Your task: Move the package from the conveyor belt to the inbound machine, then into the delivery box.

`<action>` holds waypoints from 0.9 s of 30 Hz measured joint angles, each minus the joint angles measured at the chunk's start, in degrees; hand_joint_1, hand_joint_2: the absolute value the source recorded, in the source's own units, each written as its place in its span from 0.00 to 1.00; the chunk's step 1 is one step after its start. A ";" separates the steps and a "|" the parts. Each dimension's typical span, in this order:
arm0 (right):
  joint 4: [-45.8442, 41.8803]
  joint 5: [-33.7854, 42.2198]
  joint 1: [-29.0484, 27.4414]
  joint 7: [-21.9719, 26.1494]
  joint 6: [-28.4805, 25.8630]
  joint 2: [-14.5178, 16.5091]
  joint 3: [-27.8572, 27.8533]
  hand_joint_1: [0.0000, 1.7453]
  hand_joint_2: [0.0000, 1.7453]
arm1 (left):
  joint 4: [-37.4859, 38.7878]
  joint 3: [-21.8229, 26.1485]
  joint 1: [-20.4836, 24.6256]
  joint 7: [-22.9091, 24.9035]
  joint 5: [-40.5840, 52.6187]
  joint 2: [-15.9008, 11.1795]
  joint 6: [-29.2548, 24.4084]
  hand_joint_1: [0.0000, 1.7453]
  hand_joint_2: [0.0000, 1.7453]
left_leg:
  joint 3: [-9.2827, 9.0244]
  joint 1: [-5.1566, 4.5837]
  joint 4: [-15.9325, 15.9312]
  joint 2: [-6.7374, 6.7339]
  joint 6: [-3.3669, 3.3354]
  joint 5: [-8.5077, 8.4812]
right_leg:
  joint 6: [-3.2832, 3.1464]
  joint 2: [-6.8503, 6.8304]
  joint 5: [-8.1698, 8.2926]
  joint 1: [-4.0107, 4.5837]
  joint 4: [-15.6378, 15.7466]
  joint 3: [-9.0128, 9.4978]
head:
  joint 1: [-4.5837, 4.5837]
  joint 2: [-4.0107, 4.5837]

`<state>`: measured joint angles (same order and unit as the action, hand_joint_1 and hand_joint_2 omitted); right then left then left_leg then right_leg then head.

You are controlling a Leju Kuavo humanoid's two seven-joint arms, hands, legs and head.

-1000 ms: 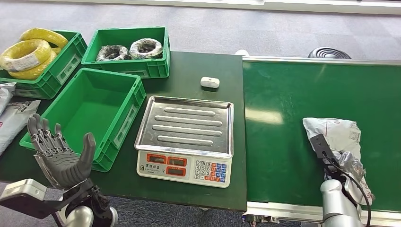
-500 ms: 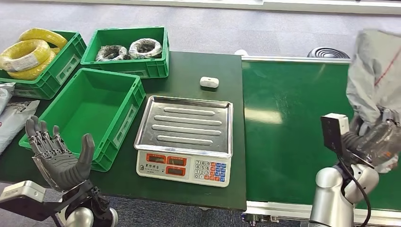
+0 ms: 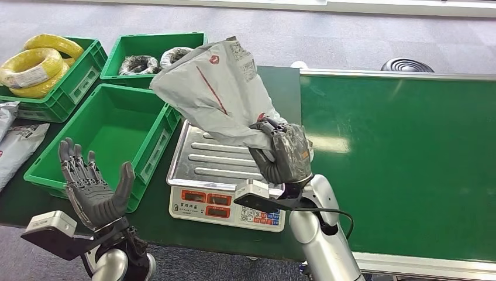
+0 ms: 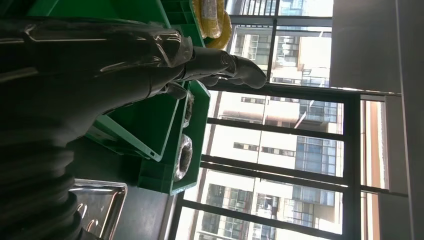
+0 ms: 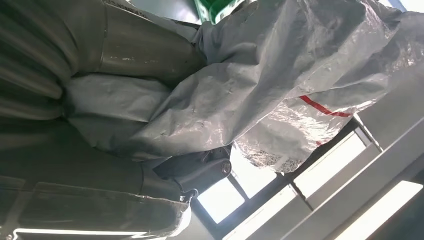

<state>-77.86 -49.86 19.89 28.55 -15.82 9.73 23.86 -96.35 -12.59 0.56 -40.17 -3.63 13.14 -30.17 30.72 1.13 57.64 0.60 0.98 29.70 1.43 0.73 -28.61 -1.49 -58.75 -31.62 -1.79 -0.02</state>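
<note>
Above the steel tray of the scale (image 3: 228, 153), at the middle of the head view, the right hand (image 3: 282, 153) grips the grey package (image 3: 213, 91) by its lower end, and the bag stands up from the hand toward 11 o'clock. Its fingers are closed tightly around the plastic. At 7 o'clock the left hand (image 3: 93, 187) is raised with palm open and fingers spread, holding nothing. Just beyond it, the empty green box (image 3: 111, 134) sits on the dark desk (image 3: 245, 88). At 3 o'clock lies the green conveyor belt (image 3: 403, 152).
</note>
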 joint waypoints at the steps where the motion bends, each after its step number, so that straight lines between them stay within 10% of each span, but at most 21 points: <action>1: 1.19 0.78 0.17 -0.60 -0.72 0.10 0.79 1.00 1.00 | 0.09 -0.03 -0.22 0.00 -0.05 0.00 -0.16 0.00 1.00 | 0.00 0.00 0.00 0.00 0.00 0.00 | 0.00 0.00 0.00 0.00 0.00 0.00 | 0.00 0.00; 13: 23.63 5.49 2.55 -1.09 -14.14 1.78 0.80 1.00 1.00 | 0.13 -0.64 -1.77 0.00 -0.55 0.00 -1.55 0.00 1.00 | -0.01 0.01 0.00 0.01 0.00 -0.01 | -0.01 0.01 0.02 0.00 -0.01 -0.03 | -0.01 0.00; 17: 25.05 5.44 1.55 -0.91 -15.08 2.07 0.70 0.03 1.00 | 0.11 -0.78 -2.35 0.00 -0.56 0.00 -1.55 0.00 1.00 | 0.06 0.00 0.00 0.01 0.00 0.00 | -0.01 0.01 0.01 0.00 0.00 -0.10 | -0.01 0.00; 27: 20.13 3.21 -0.34 -0.86 -21.20 2.08 -1.01 0.00 1.00 | 0.11 -0.96 -2.42 0.00 -0.56 0.00 -1.60 0.00 1.00 | 0.05 0.00 0.02 0.01 0.00 -0.01 | -0.01 0.00 0.03 0.00 0.00 -0.11 | 0.00 0.00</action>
<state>-57.73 -46.65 19.55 27.69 -37.02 11.80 22.86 -96.24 -13.56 -1.86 -40.17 -4.20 13.14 -31.77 30.77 1.13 57.66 0.62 0.98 29.69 1.42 0.73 -28.58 -1.49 -58.74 -31.73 -1.79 -0.02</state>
